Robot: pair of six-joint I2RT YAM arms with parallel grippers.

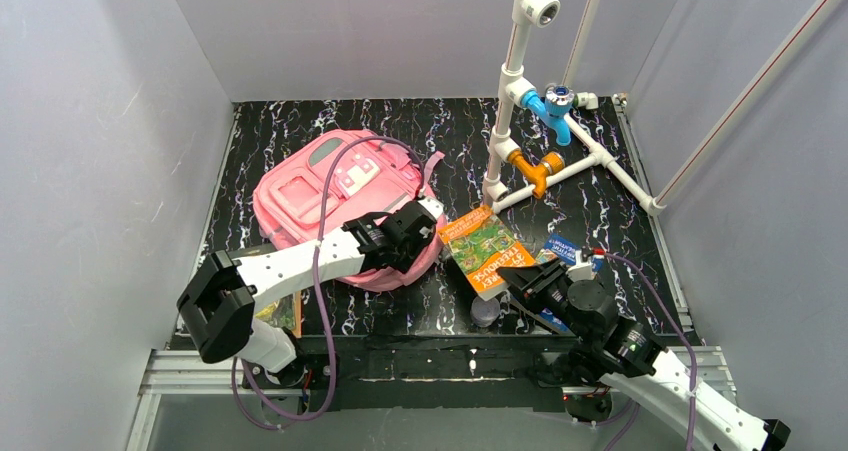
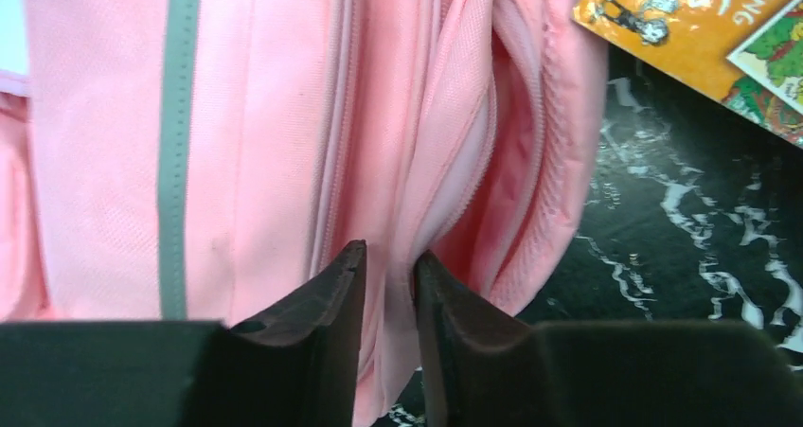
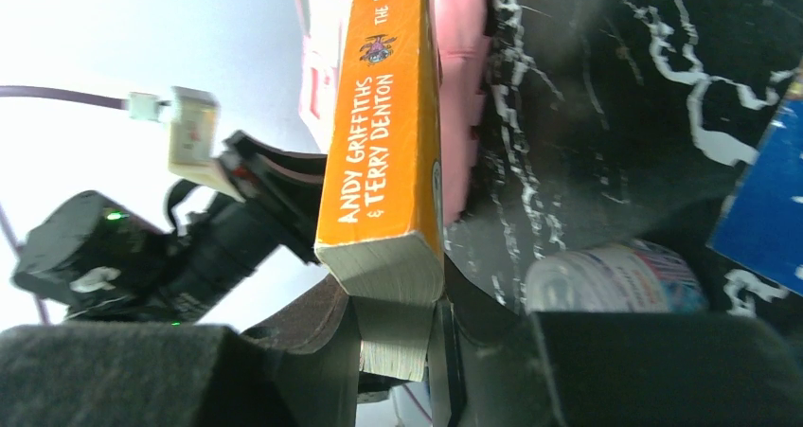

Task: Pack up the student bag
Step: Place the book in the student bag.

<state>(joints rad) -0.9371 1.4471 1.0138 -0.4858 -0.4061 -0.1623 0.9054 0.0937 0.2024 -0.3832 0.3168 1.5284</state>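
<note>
The pink student bag [image 1: 320, 196] lies at the table's middle left, front pockets up. My left gripper [image 1: 420, 233] is at its right edge, closing on a fold of pink fabric beside the open zipper [image 2: 390, 257]. My right gripper [image 1: 515, 283] is shut on an orange and green paperback book [image 1: 485, 249], holding it by its lower end with the far end pointing at the bag's opening. In the right wrist view the book's orange spine [image 3: 383, 115] stands between my fingers, and the pink bag [image 3: 462, 86] shows just behind it.
A white pipe frame [image 1: 520, 101] with blue and orange fittings stands at the back right. A blue book [image 1: 562, 249] lies under my right arm. A small round container [image 3: 615, 277] lies near the front edge. Another book [image 1: 283, 316] sits by the left arm's base.
</note>
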